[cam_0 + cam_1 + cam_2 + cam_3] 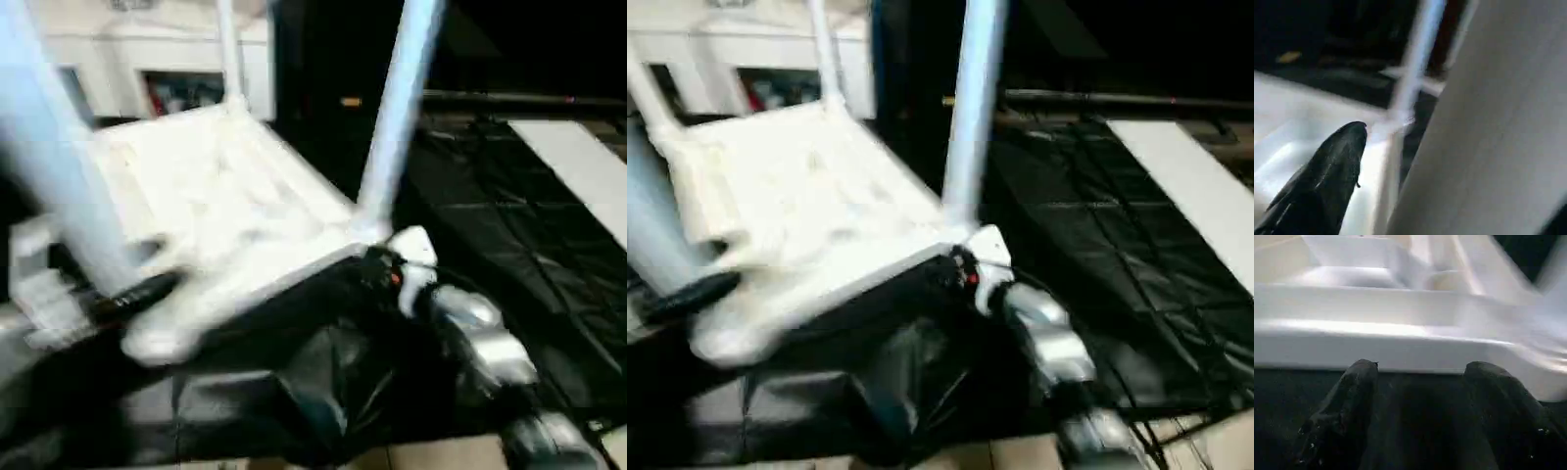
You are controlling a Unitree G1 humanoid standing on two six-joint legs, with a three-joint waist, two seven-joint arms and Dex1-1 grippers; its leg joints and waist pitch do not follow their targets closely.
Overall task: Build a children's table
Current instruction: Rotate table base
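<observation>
The table top [211,196] lies upside down on the black sheet [509,245], tilted, with 4 legs [970,108] showing upright in its corner sockets. It looks like the fitting stage, so next comes seating or checking a leg. The right gripper [1420,369] points level at the top's near edge, jaws spread, holding nothing. The left gripper [132,294] reaches beside the near-left leg, jaws wide.
</observation>
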